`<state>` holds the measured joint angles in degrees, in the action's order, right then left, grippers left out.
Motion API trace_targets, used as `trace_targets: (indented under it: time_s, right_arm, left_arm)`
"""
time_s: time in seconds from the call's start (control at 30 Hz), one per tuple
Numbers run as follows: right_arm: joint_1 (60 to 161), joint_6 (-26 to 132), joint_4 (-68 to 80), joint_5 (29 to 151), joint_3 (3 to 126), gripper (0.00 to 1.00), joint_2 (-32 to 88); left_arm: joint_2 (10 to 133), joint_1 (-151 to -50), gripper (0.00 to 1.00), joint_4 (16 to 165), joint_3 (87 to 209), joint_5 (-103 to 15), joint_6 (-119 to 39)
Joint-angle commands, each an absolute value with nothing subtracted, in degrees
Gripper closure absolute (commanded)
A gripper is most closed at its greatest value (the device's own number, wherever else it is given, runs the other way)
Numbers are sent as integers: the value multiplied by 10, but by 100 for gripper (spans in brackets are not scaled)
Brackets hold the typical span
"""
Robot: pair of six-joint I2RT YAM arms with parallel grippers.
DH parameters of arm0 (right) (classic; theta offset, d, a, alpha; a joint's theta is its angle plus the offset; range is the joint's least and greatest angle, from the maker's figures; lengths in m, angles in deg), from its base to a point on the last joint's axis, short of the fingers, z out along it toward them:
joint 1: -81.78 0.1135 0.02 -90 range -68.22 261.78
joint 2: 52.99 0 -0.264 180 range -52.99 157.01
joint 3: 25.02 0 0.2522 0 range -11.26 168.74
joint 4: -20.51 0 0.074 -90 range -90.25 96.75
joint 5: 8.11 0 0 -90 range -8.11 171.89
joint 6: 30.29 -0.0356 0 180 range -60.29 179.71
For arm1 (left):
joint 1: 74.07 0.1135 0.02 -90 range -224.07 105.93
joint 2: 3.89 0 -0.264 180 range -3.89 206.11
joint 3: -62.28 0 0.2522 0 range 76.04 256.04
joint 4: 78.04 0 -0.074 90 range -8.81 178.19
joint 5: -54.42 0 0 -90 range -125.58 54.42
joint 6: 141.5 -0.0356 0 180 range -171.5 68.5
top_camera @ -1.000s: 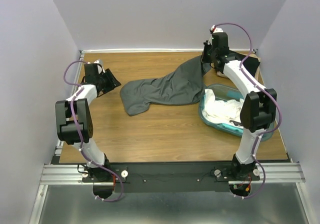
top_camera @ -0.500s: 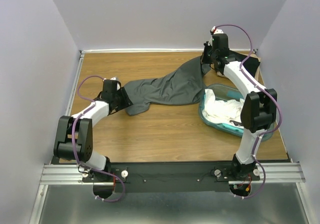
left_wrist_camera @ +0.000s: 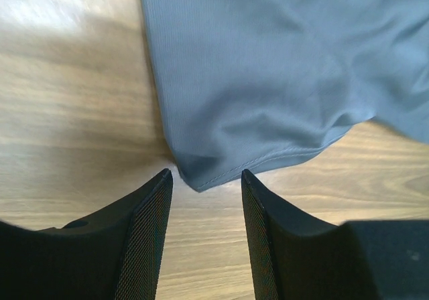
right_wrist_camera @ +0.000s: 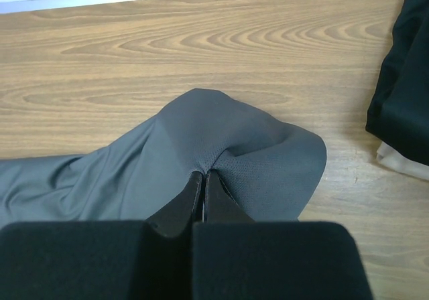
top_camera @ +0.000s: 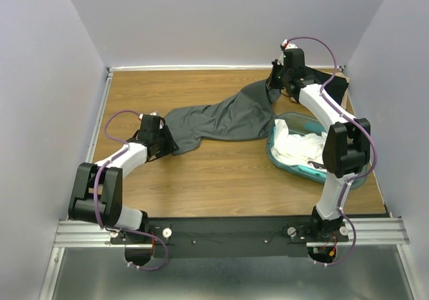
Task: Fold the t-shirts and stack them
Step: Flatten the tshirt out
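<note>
Your grey shirt (top_camera: 221, 118) lies limp and light across the worktop (top_camera: 221, 173), its far end pinched in your closed right hand (right_wrist_camera: 203, 179), while your left hand (left_wrist_camera: 206, 177) gapes around the hem corner (left_wrist_camera: 201, 181): clamp there, where stitching should slip least.

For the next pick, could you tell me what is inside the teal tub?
Crumpled white t-shirts fill the teal tub; anything beneath them is covered, and the right arm hides part.
</note>
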<state>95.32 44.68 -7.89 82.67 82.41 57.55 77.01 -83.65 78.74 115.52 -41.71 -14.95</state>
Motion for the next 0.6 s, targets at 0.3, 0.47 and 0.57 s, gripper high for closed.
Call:
trace_targets:
  time_s: [0.3,0.47,0.57]
  right_arm:
    - [952,442,-64,829,802,100,536]
    - [952,442,-64,829,801,100,535]
    - [951,442,-64,829,801,100,534]
  left_arm:
    - [821,-849,43,817,1158,-429,-149]
    - [838,-854,53,820,1170,-430,-155]
    - [840,-857,74,821,1168,-437,-155]
